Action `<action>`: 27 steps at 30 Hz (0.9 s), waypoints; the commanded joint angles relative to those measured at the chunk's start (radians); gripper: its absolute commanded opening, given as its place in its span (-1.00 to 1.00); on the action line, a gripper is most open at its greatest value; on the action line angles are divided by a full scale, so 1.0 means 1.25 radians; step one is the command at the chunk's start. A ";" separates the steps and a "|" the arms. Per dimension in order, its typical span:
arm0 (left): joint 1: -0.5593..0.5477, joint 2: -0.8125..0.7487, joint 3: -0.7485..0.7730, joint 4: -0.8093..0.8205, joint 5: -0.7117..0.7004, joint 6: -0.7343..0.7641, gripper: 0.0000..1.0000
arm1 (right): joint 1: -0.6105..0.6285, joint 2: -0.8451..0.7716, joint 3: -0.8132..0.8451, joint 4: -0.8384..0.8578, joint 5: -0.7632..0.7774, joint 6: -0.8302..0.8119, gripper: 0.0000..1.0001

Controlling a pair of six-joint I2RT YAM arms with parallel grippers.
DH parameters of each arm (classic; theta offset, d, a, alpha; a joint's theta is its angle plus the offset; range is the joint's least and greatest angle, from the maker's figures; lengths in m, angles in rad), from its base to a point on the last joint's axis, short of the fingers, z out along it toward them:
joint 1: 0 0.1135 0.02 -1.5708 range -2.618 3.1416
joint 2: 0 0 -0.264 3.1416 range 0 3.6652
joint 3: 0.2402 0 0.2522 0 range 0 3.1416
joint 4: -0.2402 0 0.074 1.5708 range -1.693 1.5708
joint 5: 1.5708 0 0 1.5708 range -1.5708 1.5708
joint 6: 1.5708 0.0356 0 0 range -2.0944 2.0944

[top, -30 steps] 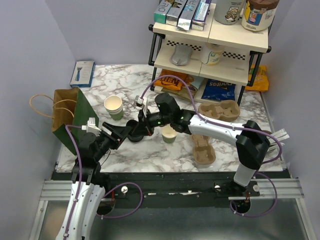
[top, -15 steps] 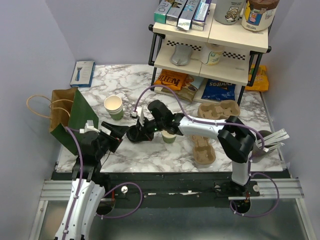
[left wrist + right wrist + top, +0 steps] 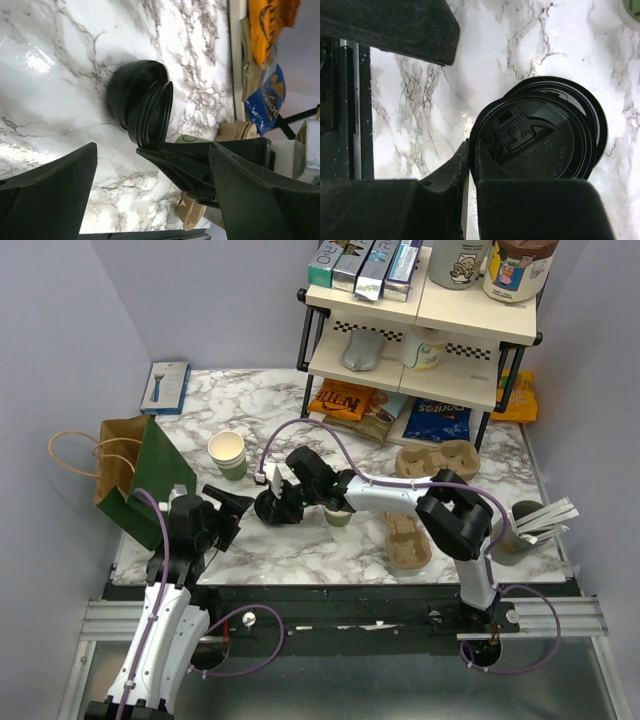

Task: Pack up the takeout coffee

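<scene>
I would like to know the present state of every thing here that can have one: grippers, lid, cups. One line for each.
left gripper: open wide, holding nothing.
right gripper: shut on the rim of the black lid.
black lid: tilted, lifted at one edge from the lid stack.
green cup: upright, uncovered.
second cup: upright, uncovered.

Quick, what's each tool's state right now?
Left tool: open, holding nothing.
Right tool: closed on the rim of a round black plastic lid.
</scene>
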 commanded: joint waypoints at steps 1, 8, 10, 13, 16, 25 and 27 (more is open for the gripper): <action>0.005 0.010 0.006 -0.002 -0.017 -0.012 0.98 | 0.007 0.019 0.029 -0.001 0.020 -0.004 -0.63; 0.005 0.010 0.016 -0.008 -0.021 -0.002 0.98 | 0.007 0.021 0.043 -0.012 0.013 0.019 -0.32; 0.005 0.013 0.019 -0.015 -0.021 0.001 0.98 | 0.007 0.024 0.049 -0.024 0.017 0.024 -0.37; 0.005 0.011 0.022 -0.022 -0.022 0.005 0.98 | 0.007 0.035 0.067 -0.044 0.029 0.027 -0.46; 0.005 0.007 0.021 -0.025 -0.022 0.008 0.98 | 0.008 0.054 0.095 -0.086 0.028 0.016 -0.44; 0.005 0.015 0.021 -0.028 -0.019 0.020 0.98 | 0.007 0.066 0.106 -0.095 0.026 0.039 -0.76; 0.005 0.016 0.022 -0.028 -0.016 0.022 0.98 | 0.007 0.070 0.112 -0.094 0.025 0.048 -0.93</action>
